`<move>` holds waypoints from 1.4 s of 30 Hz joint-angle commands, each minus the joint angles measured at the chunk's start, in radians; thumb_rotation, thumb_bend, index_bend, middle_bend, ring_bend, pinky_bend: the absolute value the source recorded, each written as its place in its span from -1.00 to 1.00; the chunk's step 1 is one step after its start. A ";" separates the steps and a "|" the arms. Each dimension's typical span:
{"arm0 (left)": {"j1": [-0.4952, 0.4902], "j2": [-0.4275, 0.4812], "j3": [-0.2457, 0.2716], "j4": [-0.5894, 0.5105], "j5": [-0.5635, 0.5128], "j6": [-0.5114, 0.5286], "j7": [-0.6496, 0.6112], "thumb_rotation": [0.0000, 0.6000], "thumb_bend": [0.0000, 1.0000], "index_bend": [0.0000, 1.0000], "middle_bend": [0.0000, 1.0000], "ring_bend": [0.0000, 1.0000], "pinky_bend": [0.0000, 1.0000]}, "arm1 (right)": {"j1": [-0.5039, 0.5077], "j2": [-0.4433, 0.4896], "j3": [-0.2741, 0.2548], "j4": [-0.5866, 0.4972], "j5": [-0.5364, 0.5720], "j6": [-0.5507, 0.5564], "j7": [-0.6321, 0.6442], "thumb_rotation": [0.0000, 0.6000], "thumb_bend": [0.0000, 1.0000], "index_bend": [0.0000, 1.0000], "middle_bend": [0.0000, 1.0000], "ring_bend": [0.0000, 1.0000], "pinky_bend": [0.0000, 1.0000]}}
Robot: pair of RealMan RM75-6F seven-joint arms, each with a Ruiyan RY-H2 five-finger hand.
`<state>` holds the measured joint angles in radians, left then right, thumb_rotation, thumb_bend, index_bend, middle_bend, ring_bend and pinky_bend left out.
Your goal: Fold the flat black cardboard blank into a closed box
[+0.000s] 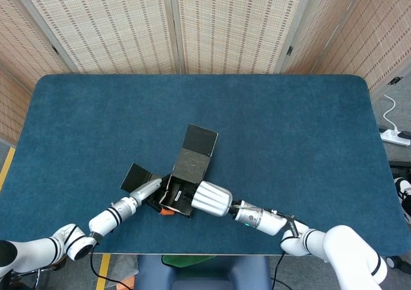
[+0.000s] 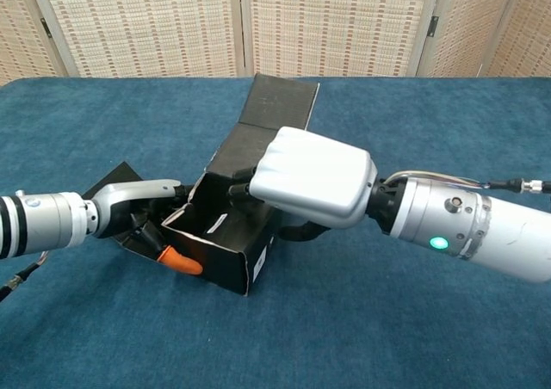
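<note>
Both of my hands are on the black cardboard box [image 1: 187, 186], which sits half-folded on the blue bench [image 1: 289, 136], a little below and left of the centre in the head view. My left hand [image 2: 142, 204] reaches in from the lower left; its fingers are curled against the box's left wall, and an orange fingertip [image 2: 181, 262] shows at the lower front edge. Whether it truly pinches the wall or only presses on it I cannot tell. My right hand [image 2: 314, 175] comes in from the lower right and rests over the box's right side, its white back facing the chest view and its dark fingers [image 2: 243, 181] hooked over the rim into the open top. The lid flap [image 1: 200, 140] stretches toward the upper middle of the frame, and a side flap [image 1: 136, 174] lies flat at the left.
</note>
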<state>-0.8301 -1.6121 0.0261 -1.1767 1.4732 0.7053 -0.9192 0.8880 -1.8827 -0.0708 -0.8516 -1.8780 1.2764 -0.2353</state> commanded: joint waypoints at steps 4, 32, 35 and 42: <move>0.009 -0.011 -0.018 -0.003 -0.025 -0.004 0.039 1.00 -0.62 -0.63 -0.61 0.10 0.50 | -0.005 0.013 -0.018 -0.023 -0.005 -0.029 -0.022 1.00 -0.69 -0.07 -0.17 0.54 1.00; 0.037 -0.023 -0.052 -0.024 -0.043 -0.013 0.082 1.00 -0.60 -0.35 -0.39 0.14 0.52 | 0.063 0.094 0.019 -0.202 0.067 -0.282 -0.117 1.00 -0.40 0.69 0.77 0.62 1.00; 0.040 -0.023 -0.053 -0.024 -0.041 -0.009 0.081 1.00 -0.60 -0.35 -0.39 0.15 0.53 | 0.067 0.104 0.022 -0.221 0.082 -0.307 -0.107 1.00 -0.33 0.85 0.95 0.65 1.00; 0.048 -0.023 -0.058 -0.027 -0.043 -0.003 0.080 1.00 -0.60 -0.34 -0.39 0.15 0.53 | 0.082 0.138 0.026 -0.258 0.083 -0.320 -0.083 1.00 -0.15 1.00 1.00 0.74 1.00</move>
<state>-0.7832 -1.6349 -0.0315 -1.2035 1.4311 0.7013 -0.8398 0.9679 -1.7480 -0.0454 -1.1068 -1.7933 0.9566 -0.3204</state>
